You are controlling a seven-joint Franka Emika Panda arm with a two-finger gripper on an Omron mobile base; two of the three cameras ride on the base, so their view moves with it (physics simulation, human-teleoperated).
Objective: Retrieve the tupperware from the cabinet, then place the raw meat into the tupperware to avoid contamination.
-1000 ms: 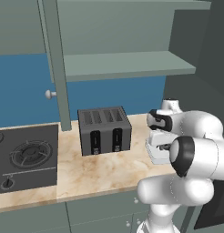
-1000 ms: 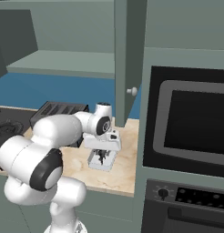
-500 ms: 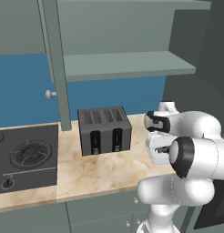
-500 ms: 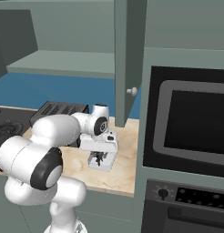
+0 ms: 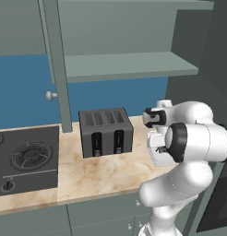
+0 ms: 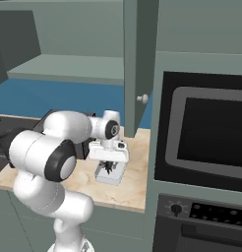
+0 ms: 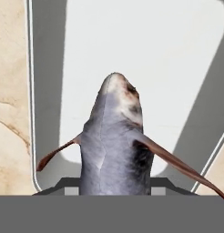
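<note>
The raw meat (image 7: pixel 116 141), a grey fish-shaped lump with thin reddish-brown fins, sits between my fingertips, and my gripper (image 7: pixel 114 182) is shut on it. Directly below it lies the tupperware (image 7: pixel 145 45), a white open box with a pale rim, resting on the marble counter. In the right base view my gripper (image 6: pixel 109 163) points down over the tupperware (image 6: pixel 113 178), with the dark meat (image 6: pixel 109 168) hanging just above its inside. The cabinet (image 5: pixel 129 64) stands open above the counter, its shelf bare.
A dark four-slot toaster (image 5: pixel 106 132) stands on the counter (image 5: pixel 101 175) left of my hand. A gas hob (image 5: pixel 25 156) lies further left. The open cabinet door (image 6: pixel 136 64) hangs near the arm, and a built-in oven (image 6: pixel 206 133) fills the right side.
My hand has crept very slightly to the left over the tupperware, still holding the meat. My elbow and forearm have risen; nothing else has moved.
</note>
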